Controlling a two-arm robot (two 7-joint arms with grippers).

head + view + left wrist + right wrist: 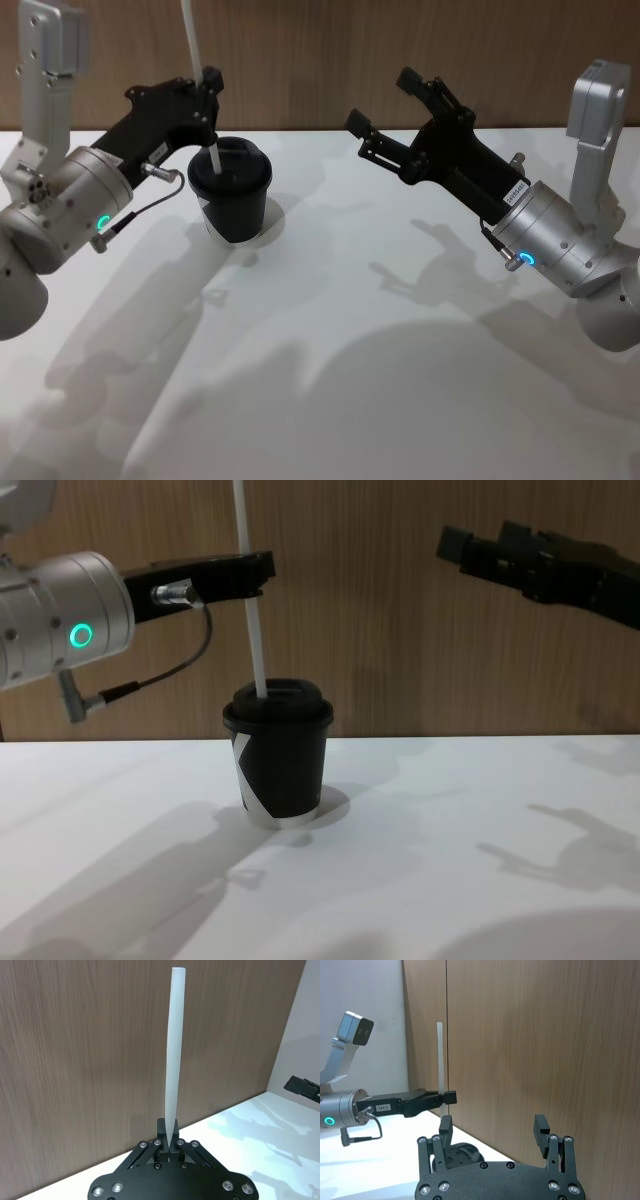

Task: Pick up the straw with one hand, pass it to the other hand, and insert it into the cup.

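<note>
The white table (330, 400) carries the cup (231, 195), which stands upright near its far edge, towards the left side, close to the wooden wall (420, 50). This place lets the left arm reach over it from the side. The left gripper (209, 82) hangs above the cup's lid (279, 702) with its jaws clenched on the straw (250, 600), grasping it well above the lower end, so the straw stays almost upright and the lower tip can go down into the lid opening; the tip seems to be already at or just in the lid. The right gripper (385, 100) is raised above the table's far right part, well apart from the cup, with its jaws released and holding nothing, probably to leave room for the insertion.
</note>
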